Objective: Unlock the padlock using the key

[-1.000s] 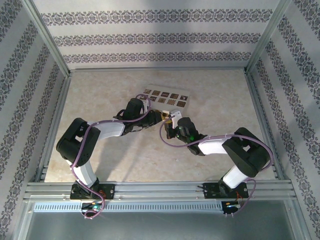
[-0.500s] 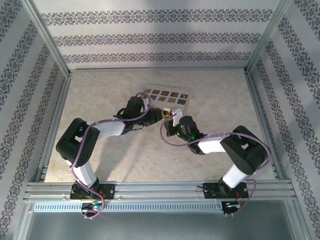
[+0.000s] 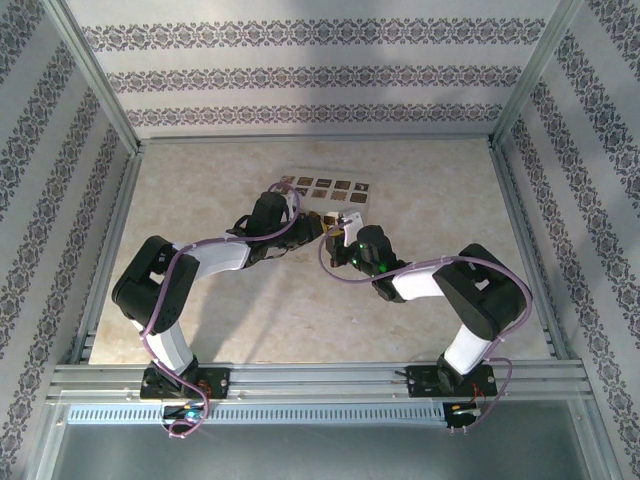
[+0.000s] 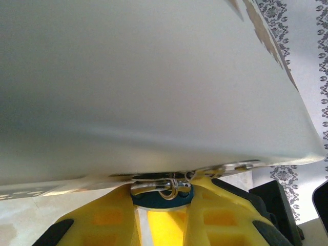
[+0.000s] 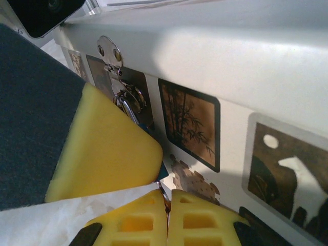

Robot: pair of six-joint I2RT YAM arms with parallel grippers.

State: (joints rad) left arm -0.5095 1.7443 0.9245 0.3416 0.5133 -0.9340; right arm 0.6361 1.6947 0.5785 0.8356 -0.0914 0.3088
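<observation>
Blue-bodied padlock (image 4: 164, 201) hangs by its steel shackle from the hasp (image 5: 109, 50) of a white picture-tiled box (image 5: 220, 46) at mid-table; left gripper (image 4: 165, 190) clamps the lock's body between yellow pads; right gripper (image 5: 167, 203) is pinched tight on the thin key (image 5: 164, 190) at the lock's lower end.

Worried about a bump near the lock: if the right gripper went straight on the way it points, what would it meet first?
Most likely the blue padlock, just ahead of the right gripper and held by the left gripper; behind it stands the picture-covered box. Depth is unclear.
</observation>
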